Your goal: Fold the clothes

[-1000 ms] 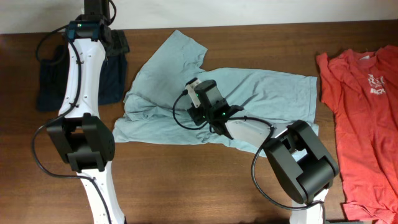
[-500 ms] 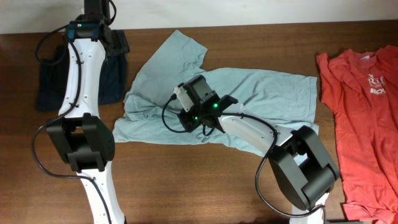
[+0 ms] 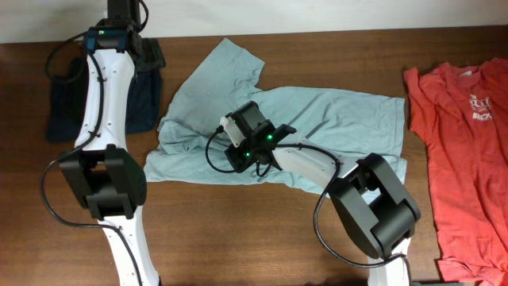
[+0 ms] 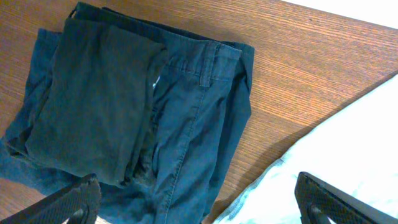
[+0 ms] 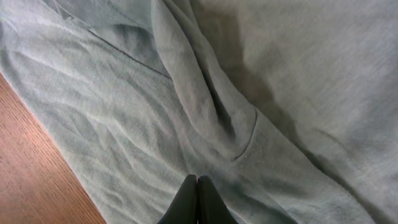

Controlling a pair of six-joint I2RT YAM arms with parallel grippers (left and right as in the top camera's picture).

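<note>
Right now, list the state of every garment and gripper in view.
Pale green T-shirt, unfolded, rumpled.
Red T-shirt, unfolded, lying flat.
Dark blue trousers, folded.
Left gripper, jaws open.
Right gripper, jaws shut, tips at the pale green cloth.
</note>
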